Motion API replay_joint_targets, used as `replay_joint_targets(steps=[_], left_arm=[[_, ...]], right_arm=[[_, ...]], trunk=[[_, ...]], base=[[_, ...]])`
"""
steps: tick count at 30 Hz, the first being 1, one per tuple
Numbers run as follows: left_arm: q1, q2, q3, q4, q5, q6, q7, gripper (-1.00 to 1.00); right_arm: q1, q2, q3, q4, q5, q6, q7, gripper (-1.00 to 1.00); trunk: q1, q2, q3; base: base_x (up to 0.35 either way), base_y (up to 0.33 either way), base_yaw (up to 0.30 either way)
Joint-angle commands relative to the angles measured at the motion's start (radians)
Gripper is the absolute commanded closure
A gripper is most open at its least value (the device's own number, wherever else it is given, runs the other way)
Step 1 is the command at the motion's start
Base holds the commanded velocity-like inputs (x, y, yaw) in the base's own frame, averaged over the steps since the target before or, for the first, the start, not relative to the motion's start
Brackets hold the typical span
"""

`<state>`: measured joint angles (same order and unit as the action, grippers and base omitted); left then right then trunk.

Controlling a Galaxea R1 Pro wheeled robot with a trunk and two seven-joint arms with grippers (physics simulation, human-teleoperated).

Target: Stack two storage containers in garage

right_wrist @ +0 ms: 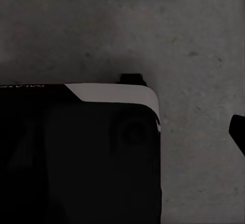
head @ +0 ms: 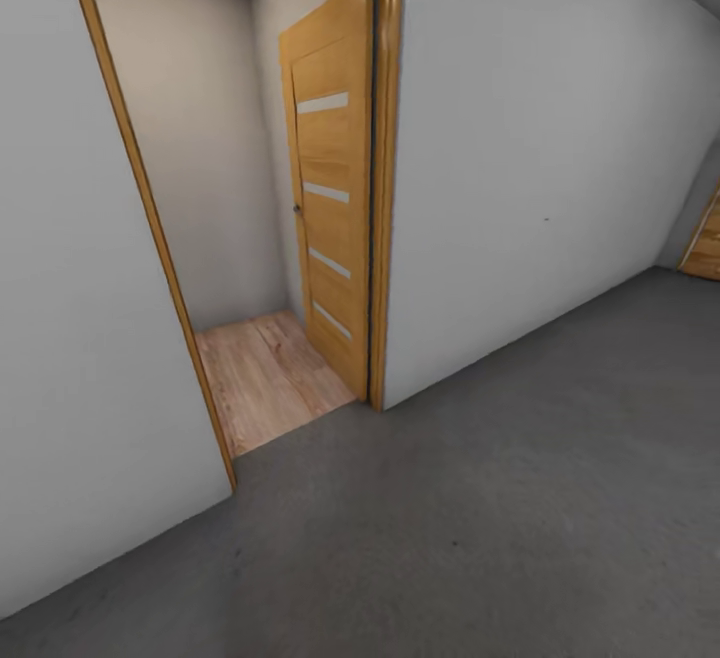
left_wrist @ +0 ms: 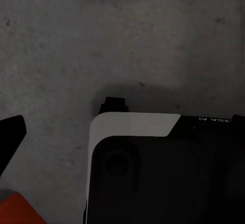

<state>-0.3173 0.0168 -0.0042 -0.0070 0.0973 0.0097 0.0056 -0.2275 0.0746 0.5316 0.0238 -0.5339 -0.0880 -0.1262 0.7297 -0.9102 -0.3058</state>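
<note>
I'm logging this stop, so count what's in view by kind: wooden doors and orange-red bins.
Wooden doors: 2, the open door and a door edge at far right.
Orange-red bins: 1, a storage container corner in the left wrist view.
Total: 3

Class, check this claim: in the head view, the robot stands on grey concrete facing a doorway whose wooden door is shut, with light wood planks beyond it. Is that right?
Not quite. The head view shows the wooden door swung open into the doorway, not shut. The rest holds: grey concrete floor in front and light wood planks past the threshold.
</note>
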Motion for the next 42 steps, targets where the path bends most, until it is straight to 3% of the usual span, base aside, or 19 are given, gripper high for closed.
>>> replay_joint_targets(steps=[1,12,42], left_arm=[[0.0,0.0,-0.001,-0.001,0.01,0.001,0.001,-1.0],[0.0,0.0,-0.002,-0.001,0.01,0.001,0.001,-1.0],[0.0,0.0,-0.002,-0.001,0.01,0.001,0.001,-1.0]], right_arm=[[-0.001,0.001,0.008,0.002,-0.009,-0.004,-0.001,-1.0],[-0.002,0.0,0.007,0.002,-0.009,-0.005,-0.001,-1.0],[-0.001,-0.003,0.011,0.002,0.004,-0.016,-0.001,-1.0]], trunk=[[0.0,-0.001,-0.001],[0.0,-0.001,-0.001],[0.0,-0.001,0.006]], base=[[0.0,0.0,-0.243],[0.0,0.0,-0.212],[0.0,0.0,-0.005]])
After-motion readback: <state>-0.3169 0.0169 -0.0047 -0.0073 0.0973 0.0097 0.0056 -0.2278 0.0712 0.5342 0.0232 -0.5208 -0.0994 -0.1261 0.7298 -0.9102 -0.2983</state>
